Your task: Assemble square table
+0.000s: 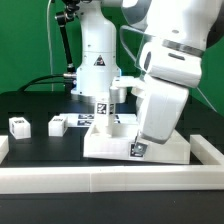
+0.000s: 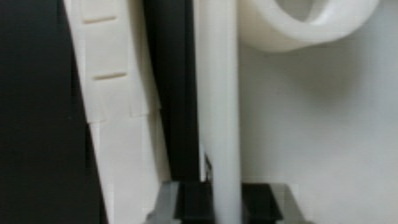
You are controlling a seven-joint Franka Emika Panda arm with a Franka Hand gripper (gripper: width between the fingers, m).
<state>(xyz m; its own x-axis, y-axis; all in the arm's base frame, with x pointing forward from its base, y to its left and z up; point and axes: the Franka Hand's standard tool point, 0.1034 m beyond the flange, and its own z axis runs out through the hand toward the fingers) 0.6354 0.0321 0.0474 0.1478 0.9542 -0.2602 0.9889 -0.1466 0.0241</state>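
Green backdrop and the arm's white base stand behind a black surface [image 1: 40,105], fenced along the front by a long white rail [image 1: 100,178]. The table's square slab [image 1: 105,142] lies tilted close behind that rail, toward the exterior view's right, with the tag [image 1: 137,150] on its front edge facing the camera. One tagged leg [image 1: 103,110] appears to stand upright at the slab's back corner on the exterior view's left. Whether it is seated in its hole or only set there cannot be told. Two more legs [image 1: 18,125] [image 1: 56,125] lie loose on the surface, well apart from the slab on the exterior view's left, so they are plainly not fitted. A fourth leg I cannot pick out. The arm reaches down over the slab and its bulky wrist hides most of the fingers in the exterior view. In the wrist view the gripper [image 2: 217,205] is pressed together, with a narrow white strip [image 2: 217,100] running up from between the dark fingers [image 2: 173,205]. Whether that strip is pinched or merely lies beyond them is unclear. I judge the job to be early: at most one leg is in place, at least two wait, and nothing shows the table turned upright.
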